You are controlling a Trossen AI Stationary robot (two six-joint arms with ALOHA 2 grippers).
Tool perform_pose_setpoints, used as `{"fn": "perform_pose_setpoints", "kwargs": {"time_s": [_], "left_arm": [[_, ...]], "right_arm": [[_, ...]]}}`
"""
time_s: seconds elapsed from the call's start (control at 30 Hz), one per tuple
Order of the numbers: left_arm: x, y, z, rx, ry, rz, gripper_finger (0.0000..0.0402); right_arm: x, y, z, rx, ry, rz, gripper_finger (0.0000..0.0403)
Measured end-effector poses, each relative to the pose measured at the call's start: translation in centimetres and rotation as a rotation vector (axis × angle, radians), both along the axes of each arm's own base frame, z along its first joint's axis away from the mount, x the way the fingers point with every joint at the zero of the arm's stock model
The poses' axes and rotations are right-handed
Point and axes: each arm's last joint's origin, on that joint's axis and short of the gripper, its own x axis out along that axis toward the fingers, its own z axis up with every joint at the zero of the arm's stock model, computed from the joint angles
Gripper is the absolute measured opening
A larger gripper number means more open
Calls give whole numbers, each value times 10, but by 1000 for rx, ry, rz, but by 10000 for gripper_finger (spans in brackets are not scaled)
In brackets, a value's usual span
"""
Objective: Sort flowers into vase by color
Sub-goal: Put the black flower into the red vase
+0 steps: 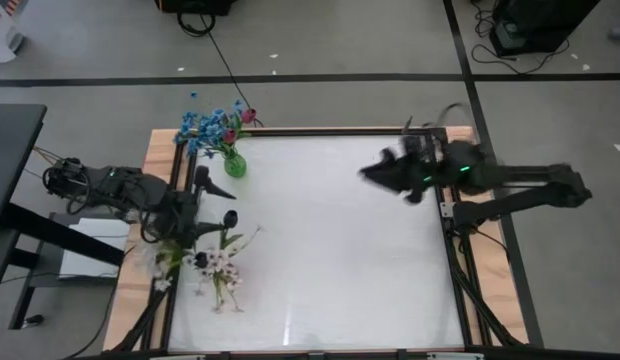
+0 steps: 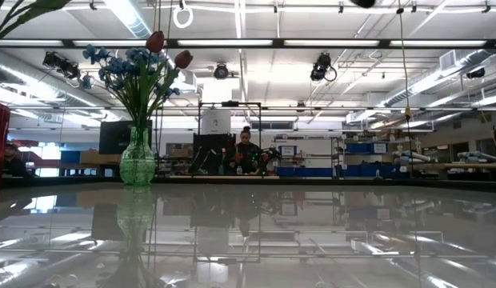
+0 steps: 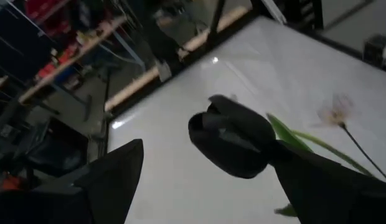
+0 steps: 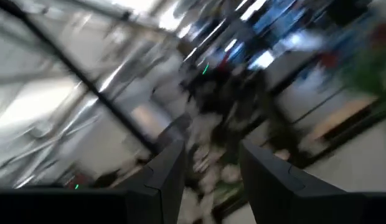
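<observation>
Standing at the table's far left corner, a green glass vase [image 1: 234, 163] holds blue flowers [image 1: 202, 127] and pink-red tulip buds [image 1: 247, 117]; from table height the same bunch shows clearly, two red buds above the blue clusters. Nearer the left edge of the white table [image 1: 340, 240], a loose heap of white flowers [image 1: 218, 270] lies flat, its stems tangled so that single sprays are hard to separate from above. The left gripper [image 1: 212, 208] hangs over the table just beside that heap, its jaws spread wide. In its own wrist camera a dark bud [image 3: 233, 138] sits between the two dark fingers [image 3: 115, 174], with a green stem trailing off behind it; whether either finger touches the bud, or the bud simply lies on the table below, cannot be told. A pale blossom farther off in that view is blurred. The right gripper [image 1: 375, 172] is held over the far right part of the table, smeared in the overhead picture; its wrist camera is badly blurred too, but shows the two fingers parted with nothing between them. Only a small dark bit of the right gripper appears at the top edge of the table-level view.
</observation>
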Motion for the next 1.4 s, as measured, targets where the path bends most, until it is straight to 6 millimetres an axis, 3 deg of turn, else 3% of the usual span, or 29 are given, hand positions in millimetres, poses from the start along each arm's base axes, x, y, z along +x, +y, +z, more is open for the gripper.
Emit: {"fn": "perform_pose_setpoints", "kwargs": {"time_s": [0.13, 0.3, 0.57, 0.83, 1.0, 1.23, 1.4], "left_arm": [[1, 0, 7, -53, -76, 9, 359], [-2, 1, 16, -164, -160, 23, 359], [-5, 1, 23, -344, -215, 55, 359], [0, 0, 19, -342, -168, 66, 359], [8, -1, 15, -363, -159, 166, 359], [10, 0, 17, -451, -184, 236, 359], [10, 1, 17, -469, -193, 256, 359]], "right_arm": [[44, 11, -24, -19, 4, 138, 159], [84, 20, -54, -33, 25, 201, 159], [115, 19, -91, 194, 148, 283, 159], [131, 23, -96, 188, -78, 237, 159], [145, 23, -99, 175, -267, 254, 159], [187, 40, -104, 123, -268, 384, 159], [206, 42, -104, 95, -291, 409, 159]]}}
